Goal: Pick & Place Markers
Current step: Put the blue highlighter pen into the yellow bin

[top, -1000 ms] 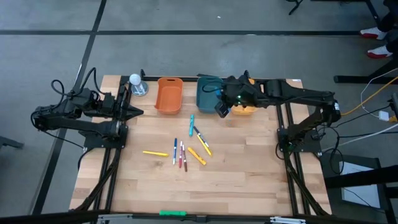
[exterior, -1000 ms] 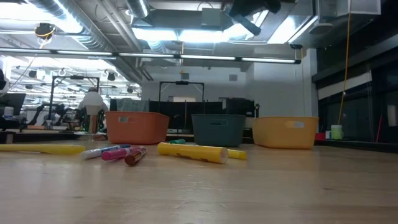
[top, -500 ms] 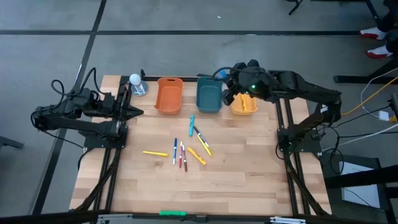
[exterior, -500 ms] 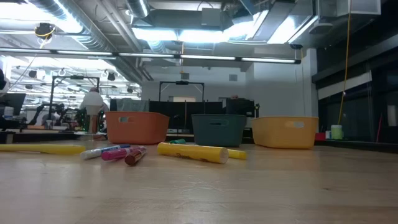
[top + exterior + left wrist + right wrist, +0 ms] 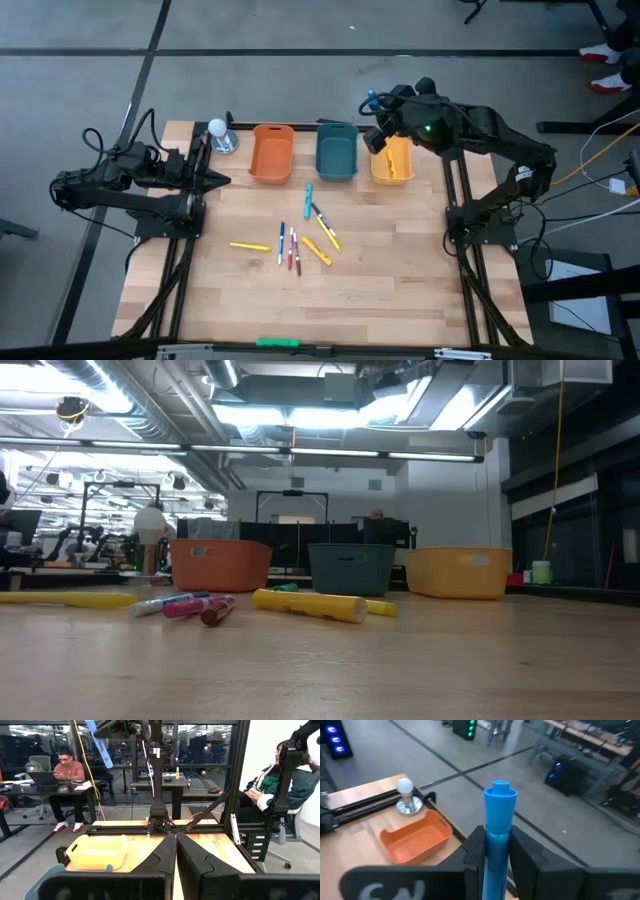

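Table [image 5: 400, 290]: it is carrying three bins along its far edge, orange [image 5: 271, 154], teal [image 5: 336, 153] and yellow [image 5: 392, 162]; the loose markers [image 5: 295, 245] are lying near its middle.
My right arm: it is reaching high over the far edge, above the yellow bin, near the far right corner.
My left arm: it is waiting folded at the left edge, and my left pincer [image 5: 212, 180] is clenched on nothing.
My right pincer [image 5: 492, 852]: it is grasping a blue marker [image 5: 498, 832] just below the cap, and the capped end is sticking out past my fingers [image 5: 527, 855].
Handling, as I am judging it: the marker is light, stiff and smooth, so it would likely be slipping or pivoting under a loose grip. A hold across the middle of the barrel is looking safest.
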